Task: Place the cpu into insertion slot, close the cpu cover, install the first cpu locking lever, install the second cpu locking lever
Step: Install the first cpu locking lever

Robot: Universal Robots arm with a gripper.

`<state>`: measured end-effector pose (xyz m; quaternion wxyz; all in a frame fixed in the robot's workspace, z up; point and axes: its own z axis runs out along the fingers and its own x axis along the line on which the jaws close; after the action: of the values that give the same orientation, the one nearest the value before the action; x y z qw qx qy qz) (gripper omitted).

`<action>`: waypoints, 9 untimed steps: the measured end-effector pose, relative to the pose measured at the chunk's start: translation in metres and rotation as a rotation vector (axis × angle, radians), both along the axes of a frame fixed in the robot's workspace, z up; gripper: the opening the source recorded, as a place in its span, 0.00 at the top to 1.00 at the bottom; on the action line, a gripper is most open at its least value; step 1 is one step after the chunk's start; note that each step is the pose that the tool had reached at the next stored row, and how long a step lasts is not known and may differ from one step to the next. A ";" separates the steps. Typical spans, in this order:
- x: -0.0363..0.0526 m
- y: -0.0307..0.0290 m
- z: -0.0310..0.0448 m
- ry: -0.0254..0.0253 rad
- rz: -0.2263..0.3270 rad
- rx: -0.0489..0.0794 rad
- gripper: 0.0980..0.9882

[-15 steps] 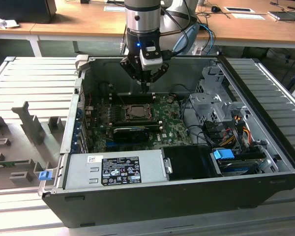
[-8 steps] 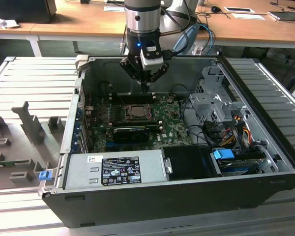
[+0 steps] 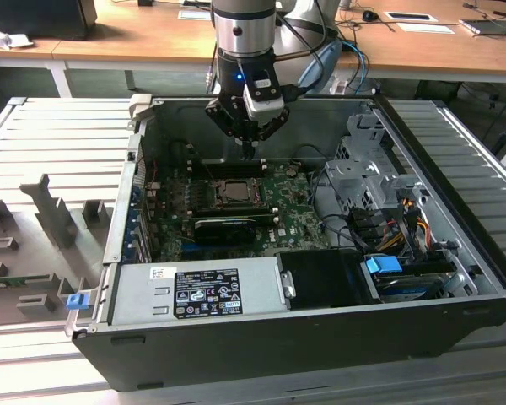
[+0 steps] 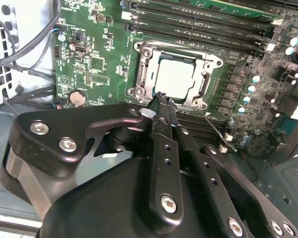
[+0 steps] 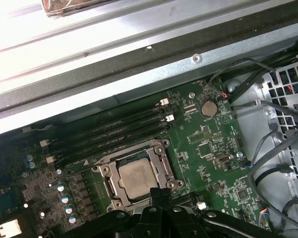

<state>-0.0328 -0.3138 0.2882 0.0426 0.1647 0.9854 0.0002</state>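
One black, multi-link end effector (image 3: 249, 153) (image 4: 162, 98) (image 5: 161, 191) hangs from the arm inside an open black computer case (image 3: 236, 354), which lies on a grey ribbed metal bench (image 3: 51, 135). We see its two slim fingers brought together at the tips with no gap between them, and nothing is gripped there. The small flat square cpu (image 4: 176, 79) (image 5: 137, 179), with its pale beige-silver metal top, sits in the square black insertion slot (image 3: 212, 194) with its silvery rim, set into the large green motherboard (image 4: 99, 54) (image 5: 208, 148) on the floor of the case. The thin silvery cpu cover (image 4: 148, 74) (image 5: 111, 183), a metal frame plate with a square window, lies flat over the slot, and the top of the cpu shows through that window. In both wrist views the fingertips stand at one edge of the cover, just beside the cpu; we cannot tell whether they touch the metal. In the second wrist view a thin silvery rod (image 4: 216, 130) runs slantwise near the same side of the slot; we cannot tell whether it is latched. Long black memory slots (image 5: 114, 126) run parallel along one side of the slot. A round silver coin cell (image 5: 207, 107) sits on the board well apart from the slot. In the exterior view a long black card (image 3: 223, 226) lies just beside the slot.
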 end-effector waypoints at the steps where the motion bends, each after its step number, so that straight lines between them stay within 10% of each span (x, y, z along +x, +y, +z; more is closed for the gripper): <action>1: 0.0000 0.0000 0.0000 0.0000 0.002 0.000 0.99; 9: 0.0000 0.0000 0.0000 0.0000 0.041 0.000 0.99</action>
<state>-0.0327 -0.3138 0.2882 0.0426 0.1446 0.9886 0.0011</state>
